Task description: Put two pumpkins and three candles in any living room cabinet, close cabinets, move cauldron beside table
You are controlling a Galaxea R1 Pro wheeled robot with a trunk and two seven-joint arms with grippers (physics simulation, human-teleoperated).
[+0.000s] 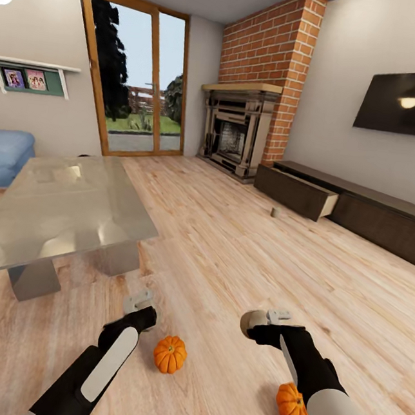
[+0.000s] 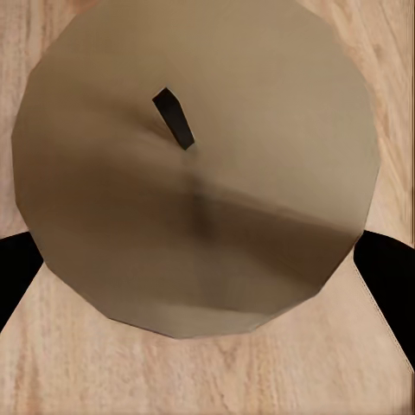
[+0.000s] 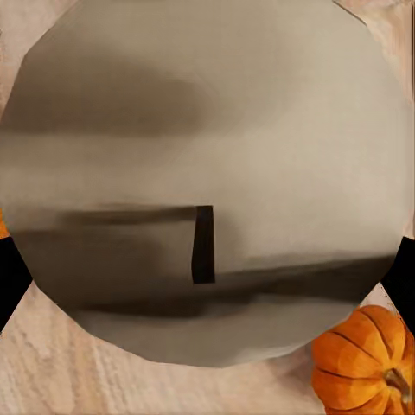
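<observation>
Both grippers clamp stubby greyish wicked candles: left gripper (image 1: 138, 303) on left candle (image 2: 194, 169), right gripper (image 1: 265, 318) on right candle (image 3: 207, 181). Fingers (image 2: 19, 268) flank candle. Step: carrying candles toward long dark-brown cabinet (image 1: 375, 218), drawer (image 1: 297, 192) open, well ahead; third candle (image 1: 275, 211) on floor near it. Small orange ribbed pumpkins (image 1: 170, 353) (image 1: 293, 406) wait near arms. Next, probably: drive over, drop both in.

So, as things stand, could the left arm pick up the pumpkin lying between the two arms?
Probably not yet. The left end effector is shut on a candle, so it has no free grip. The pumpkin itself sits close by on open floor, nothing blocking it.
</observation>
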